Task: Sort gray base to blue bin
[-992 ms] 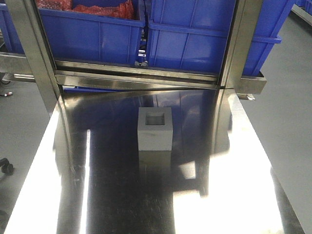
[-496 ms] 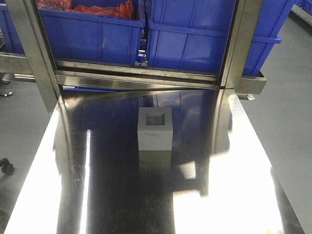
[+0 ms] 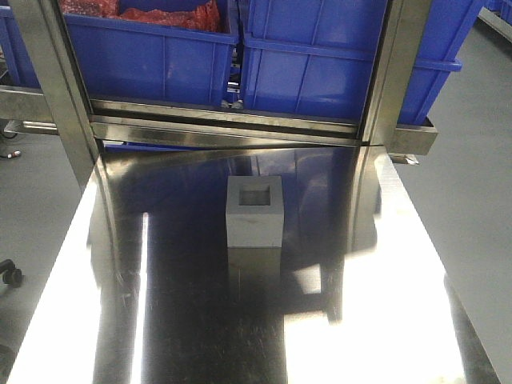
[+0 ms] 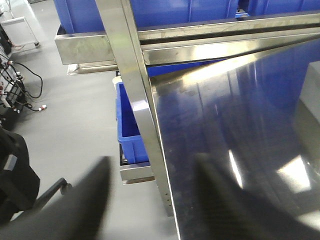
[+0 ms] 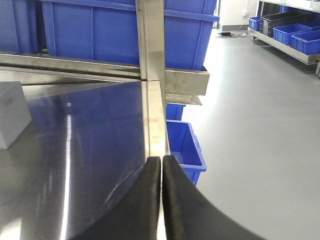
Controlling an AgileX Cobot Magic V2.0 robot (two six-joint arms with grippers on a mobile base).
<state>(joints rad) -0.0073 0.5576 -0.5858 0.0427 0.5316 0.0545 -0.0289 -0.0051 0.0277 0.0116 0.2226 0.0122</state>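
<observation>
While looking along the desk (image 3: 200,320) from the front, see the base (image 3: 254,212) upright near the middle, square recess facing up, resting on bare steel above its own dim reflection. Touching nothing else, and well short of the shelf (image 3: 416,136) at the far edge. On that shelf, behind a steel rail (image 3: 224,128), two blue tubs side by side: left bin (image 3: 144,60) holding something red (image 3: 168,14), right bin (image 3: 312,68) with its inside out of sight. Two steel posts (image 3: 48,88) at the desk's far corners. From the left wrist, left hand (image 4: 152,160) showing as two dark, blurred fingers (image 4: 70,210) spread apart, gripping nothing, one over the floor (image 4: 75,115) and one over the steel, straddling the desk's left edge near a post; base (image 4: 312,85) cut by the right border, well apart from the hand. Below desk level on that side, a low bin (image 4: 131,120); cables (image 4: 25,80) farther left on the floor. From the right wrist, right hand (image 5: 161,159) with black fingers (image 5: 187,210) pressed together, nothing between them, poised above the desk's right edge; base (image 5: 12,112) at the left border, likewise well apart. Beyond the edge, below desk level, a second low bin (image 5: 185,142); far bins (image 5: 305,42) along the back right.
</observation>
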